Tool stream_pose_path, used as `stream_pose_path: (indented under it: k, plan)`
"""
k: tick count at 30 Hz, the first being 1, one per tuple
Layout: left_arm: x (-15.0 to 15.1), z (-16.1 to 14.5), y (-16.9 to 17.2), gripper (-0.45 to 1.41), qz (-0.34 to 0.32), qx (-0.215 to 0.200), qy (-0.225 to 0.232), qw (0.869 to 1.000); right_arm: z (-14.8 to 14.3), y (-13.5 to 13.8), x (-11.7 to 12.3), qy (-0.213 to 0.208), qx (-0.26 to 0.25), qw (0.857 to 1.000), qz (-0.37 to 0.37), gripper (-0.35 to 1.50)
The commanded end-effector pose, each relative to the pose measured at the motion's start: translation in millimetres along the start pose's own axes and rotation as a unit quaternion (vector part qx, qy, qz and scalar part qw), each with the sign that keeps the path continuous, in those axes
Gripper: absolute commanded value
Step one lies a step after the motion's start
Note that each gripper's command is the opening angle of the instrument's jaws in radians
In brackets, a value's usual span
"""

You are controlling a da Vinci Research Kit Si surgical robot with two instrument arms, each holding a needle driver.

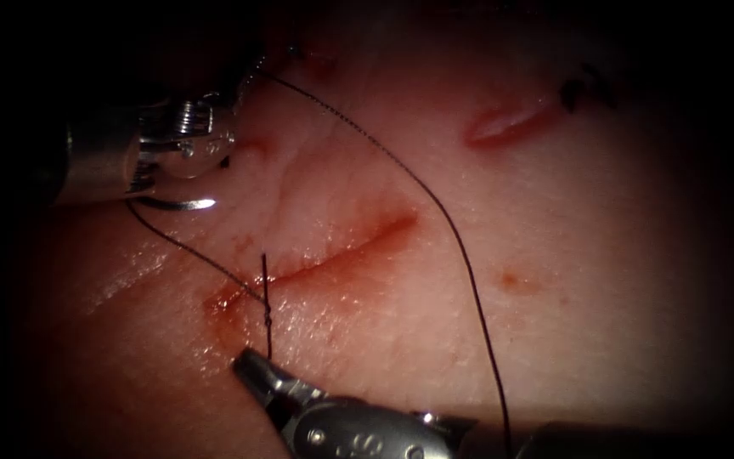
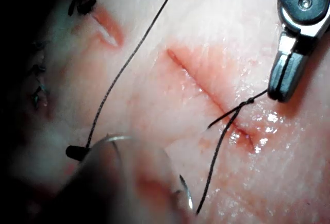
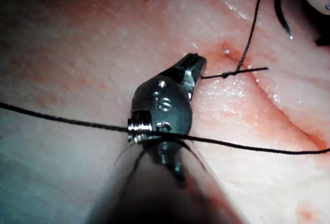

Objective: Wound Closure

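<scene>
Endoscope view: right hand [image 1: 246,364] was clamped on the thread [image 1: 268,327] below a knot at the left end of the cut [image 1: 341,251]; left hand [image 1: 182,136] held the thread [image 1: 182,204] over the tissue [image 1: 605,255], jaws' gap untellable.
Left wrist view: one needle [image 2: 186,195], clear of tissue; two cuts.
Right wrist view: thread [image 3: 247,145] crossed the right hand [image 3: 192,68].

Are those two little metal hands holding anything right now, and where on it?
The right hand pinches the thread just below the knot at the cut. The left hand holds the thread at its jaw tips, off the tissue.
</scene>
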Motion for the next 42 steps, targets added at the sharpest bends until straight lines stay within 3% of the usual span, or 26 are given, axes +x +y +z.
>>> stream_pose_path:
  k: [1,4,11,14,21,42]
  plan:
    - [0.0,0.6,-0.2,-0.45,-0.014,-0.011,0.013,1.000,0.8,-0.2,-0.1,0.002,-0.001,1.000,0.000,-0.35]
    - [0.1,0.0,-0.9,-0.45,-0.059,-0.042,0.035,0.997,0.8,0.0,-0.3,0.001,-0.004,1.000,-0.001,-0.35]
    - [-0.2,-0.9,-1.3,-0.45,-0.076,-0.047,0.043,0.995,0.9,0.0,-0.3,0.004,-0.006,1.000,-0.001,-0.35]
    - [-0.4,-1.5,-0.9,-0.45,-0.093,-0.035,0.018,0.995,0.9,-0.1,-0.4,0.006,-0.006,1.000,-0.001,-0.35]
    - [-1.1,-0.9,-1.7,-0.45,-0.101,-0.011,0.012,0.995,0.2,-0.4,-0.3,0.011,-0.006,1.000,-0.001,-0.35]
    - [-0.8,-1.0,-1.9,-0.45,-0.102,-0.012,0.008,0.995,-0.9,1.0,0.2,0.029,-0.004,1.000,0.003,-0.35]
